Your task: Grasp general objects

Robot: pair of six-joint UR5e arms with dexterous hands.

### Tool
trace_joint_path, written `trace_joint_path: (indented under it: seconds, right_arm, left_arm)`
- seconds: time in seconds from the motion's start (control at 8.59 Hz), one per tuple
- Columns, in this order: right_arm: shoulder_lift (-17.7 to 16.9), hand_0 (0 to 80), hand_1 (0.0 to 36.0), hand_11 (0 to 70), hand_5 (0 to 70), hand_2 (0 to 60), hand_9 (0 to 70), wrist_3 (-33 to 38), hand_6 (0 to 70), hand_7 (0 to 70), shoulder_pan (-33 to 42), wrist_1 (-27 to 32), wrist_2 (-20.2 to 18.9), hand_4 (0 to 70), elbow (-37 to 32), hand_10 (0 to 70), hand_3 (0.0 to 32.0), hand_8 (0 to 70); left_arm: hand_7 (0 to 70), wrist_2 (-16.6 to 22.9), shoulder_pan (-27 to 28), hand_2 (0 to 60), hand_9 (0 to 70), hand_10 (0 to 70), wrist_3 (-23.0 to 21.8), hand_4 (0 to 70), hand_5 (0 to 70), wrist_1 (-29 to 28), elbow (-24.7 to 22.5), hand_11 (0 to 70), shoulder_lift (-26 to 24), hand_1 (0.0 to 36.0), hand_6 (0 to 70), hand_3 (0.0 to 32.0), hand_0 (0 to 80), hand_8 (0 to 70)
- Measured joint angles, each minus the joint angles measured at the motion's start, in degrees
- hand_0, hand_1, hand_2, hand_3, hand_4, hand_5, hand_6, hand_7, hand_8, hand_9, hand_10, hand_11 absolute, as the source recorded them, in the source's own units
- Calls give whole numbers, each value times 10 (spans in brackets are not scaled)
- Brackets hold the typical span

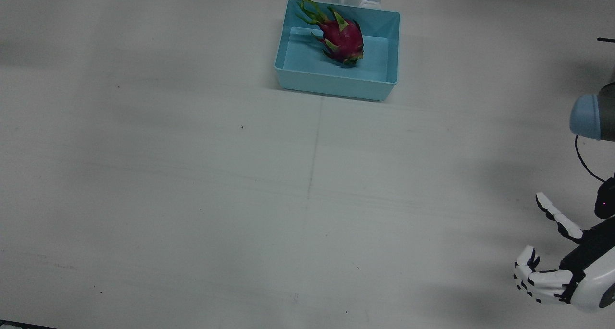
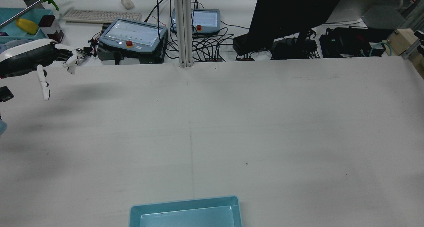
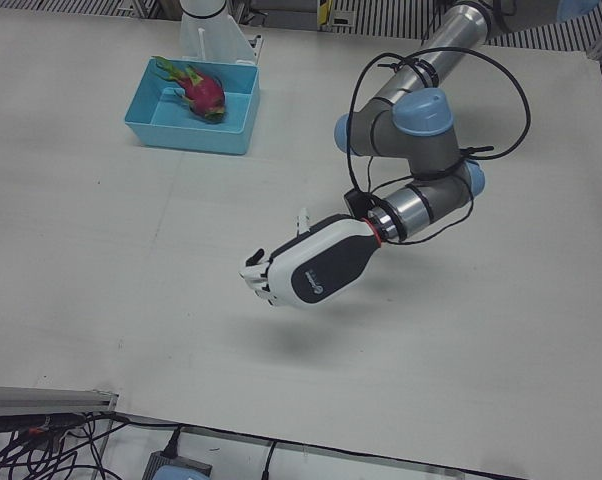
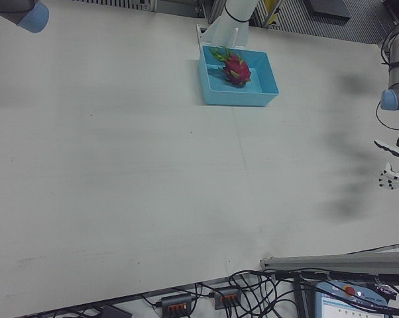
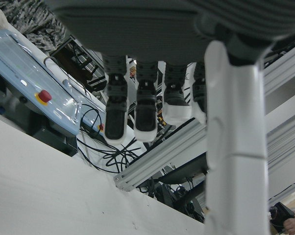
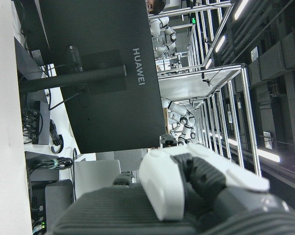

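front view shows the dragon fruit (image 1: 342,37) lying in the blue bin (image 1: 336,85), well apart from the left hand (image 1: 552,261), which hovers empty with fingers spread, so reaching across to the bin looks next; right hand's state is unclear.

Dragon fruit (image 1: 342,37) apparently inside tray (image 1: 336,84).

Object: dragon fruit (image 1: 342,37), magenta skin with green-tipped scales.
Pose: lying on its side, leafy end toward the bin's back left corner in the front view.
Location: inside the light blue bin (image 1: 336,85), at the tabletop's robot-side edge.
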Motion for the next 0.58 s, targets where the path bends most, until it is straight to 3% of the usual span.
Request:
trace_joint_path:
  seconds: [0.35,0.58]
  right_arm:
    - [0,0,0,0,0,0,0,0,0,0,1,0,1,0,0,0,0,0]
    - [0,0,0,0,0,0,0,1,0,0,1,0,1,0,0,0,0,0]
  left_arm:
    - [700,-20,-49,430,577,307,7,244,700,-48,82,452,6,202,518,0,557,495]
    - [700,-124,-55,364,517,287,1,231,700,-106,107,425,63,164,479,0,531,452]
